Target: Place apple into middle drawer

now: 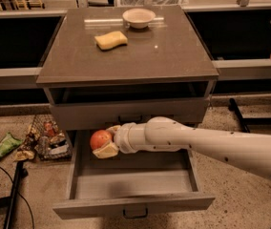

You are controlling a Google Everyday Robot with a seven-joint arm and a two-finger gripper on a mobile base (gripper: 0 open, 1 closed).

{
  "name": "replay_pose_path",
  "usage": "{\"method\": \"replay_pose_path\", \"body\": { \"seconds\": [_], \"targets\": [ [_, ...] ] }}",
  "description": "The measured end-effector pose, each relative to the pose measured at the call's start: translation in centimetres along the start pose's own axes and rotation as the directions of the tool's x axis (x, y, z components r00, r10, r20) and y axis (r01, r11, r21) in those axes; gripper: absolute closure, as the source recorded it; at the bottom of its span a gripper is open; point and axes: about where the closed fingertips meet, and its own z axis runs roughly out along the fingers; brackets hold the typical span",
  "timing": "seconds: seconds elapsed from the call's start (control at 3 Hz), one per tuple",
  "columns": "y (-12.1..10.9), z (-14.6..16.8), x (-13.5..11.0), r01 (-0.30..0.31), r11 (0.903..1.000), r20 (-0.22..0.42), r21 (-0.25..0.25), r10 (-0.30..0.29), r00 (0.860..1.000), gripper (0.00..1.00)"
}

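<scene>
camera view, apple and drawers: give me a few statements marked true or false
1. The gripper holds the apple at the open middle drawer's rear left. True.
2. The gripper is open and empty. False: it is shut on the apple.
3. The yellow sponge lies on the cabinet top, nearer the camera than the bowl. True.
4. The bowl sits inside the middle drawer. False: it is on the cabinet top.
5. The upper drawer is shut. True.

Cream gripper (107, 140) over grey middle drawer (173, 203), clasping orange-red apple (99, 139); yellow sponge (110, 40); pale bowl (139, 17).
</scene>
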Motion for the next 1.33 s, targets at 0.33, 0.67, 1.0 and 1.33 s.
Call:
{"method": "replay_pose_path", "body": {
  "seconds": [0.33,0.67,1.0,1.33],
  "targets": [
    [0.7,3.0,2.7,-0.046,0.9984,-0.013,-0.034,0.045,0.999,1.00],
    [1.7,6.6,7.0,-0.092,0.9943,-0.052,-0.053,0.089,0.995,1.00],
    [2.1,9.3,9.9,-0.114,0.9923,-0.087,-0.048,0.110,0.990,1.00],
    [2.0,11.8,11.9,-0.134,0.9897,-0.111,-0.052,0.127,0.986,0.82]
  ]
}}
